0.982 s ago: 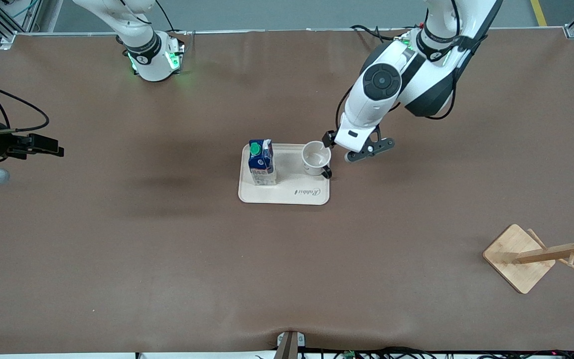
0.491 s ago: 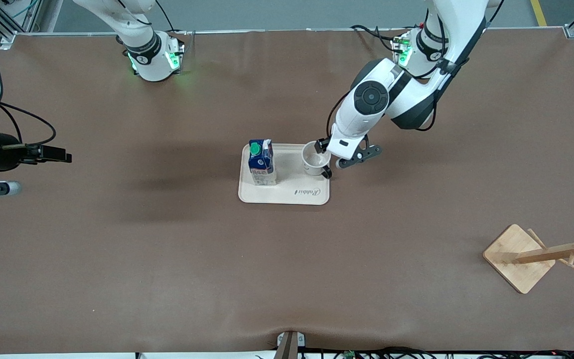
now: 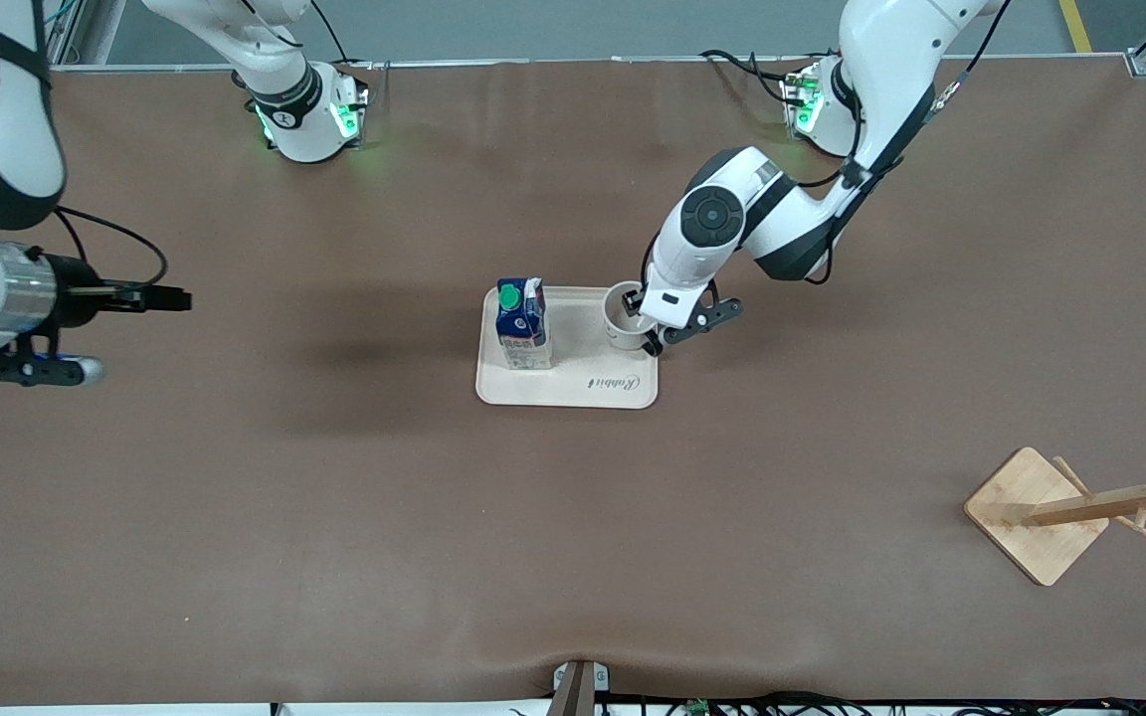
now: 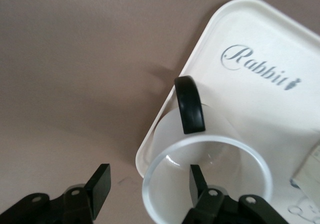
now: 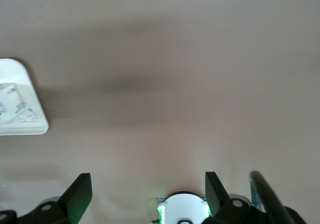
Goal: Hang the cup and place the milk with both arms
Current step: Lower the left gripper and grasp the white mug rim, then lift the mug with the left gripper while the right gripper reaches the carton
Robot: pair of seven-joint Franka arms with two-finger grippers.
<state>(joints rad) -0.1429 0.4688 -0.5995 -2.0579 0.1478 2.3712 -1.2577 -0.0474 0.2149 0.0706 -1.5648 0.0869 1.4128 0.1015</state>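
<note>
1. Neither half of your task is done. The cup [image 3: 625,320] and the milk carton [image 3: 521,324] both stand upright on the white tray [image 3: 573,390] at mid-table. The wooden mug tree [image 3: 1080,507] stands empty, well apart, toward the left arm's end and nearer the front camera.

2. Your left gripper [image 3: 640,320] is down at the cup. Its jaws are spread wide and straddle the cup's wall. In the left wrist view one finger [image 4: 196,181] sits inside the rim, at about 3 o'clock of the cup's mouth as the front camera shows it. The other finger [image 4: 100,181] is outside the wall. They have not closed, so nothing is gripped yet.

3. The cup's black handle [image 4: 190,104] points toward about 5 o'clock in the front view, clear of both fingers.

4. Your right gripper [image 3: 150,296] hangs over bare table toward the right arm's end, at 9 o'clock from the tray and well apart from the milk carton. Its fingers are wide apart and hold nothing.

5. What is left, as I judge it: pinch the cup's wall, lift, carry it to the mug tree and hook the handle on a peg. The right arm has the whole milk placement to do.
</note>
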